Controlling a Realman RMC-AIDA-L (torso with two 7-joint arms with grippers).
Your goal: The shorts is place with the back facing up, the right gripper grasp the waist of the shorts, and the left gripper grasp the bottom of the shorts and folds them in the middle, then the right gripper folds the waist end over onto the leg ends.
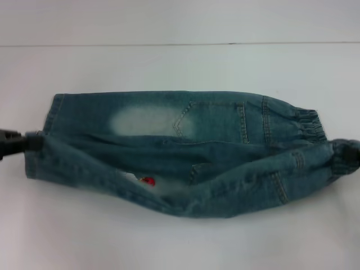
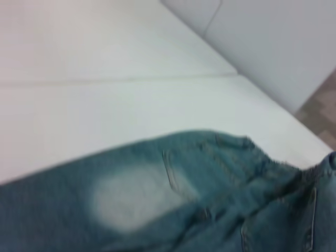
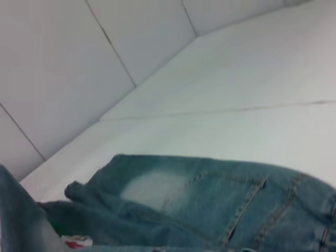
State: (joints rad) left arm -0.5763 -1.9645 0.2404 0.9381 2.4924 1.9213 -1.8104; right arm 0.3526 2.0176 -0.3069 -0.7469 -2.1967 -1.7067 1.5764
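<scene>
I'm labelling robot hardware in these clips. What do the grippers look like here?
Little shows. The left gripper appears only as a black blocky tip at the head view's left edge; the right gripper as a dark rounded bit at the right edge. No cables, labels or arm links are visible.

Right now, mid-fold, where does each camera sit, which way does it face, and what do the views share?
Head view: above, looking forward and down at the shorts on the white table; left gripper and right gripper hold its ends.
Left wrist view: low at the leg end, looking along the shorts; no gripper visible.
Right wrist view: low at the waist end, facing the shorts; no gripper visible.
Shared: the faded patch beside a back pocket.
</scene>
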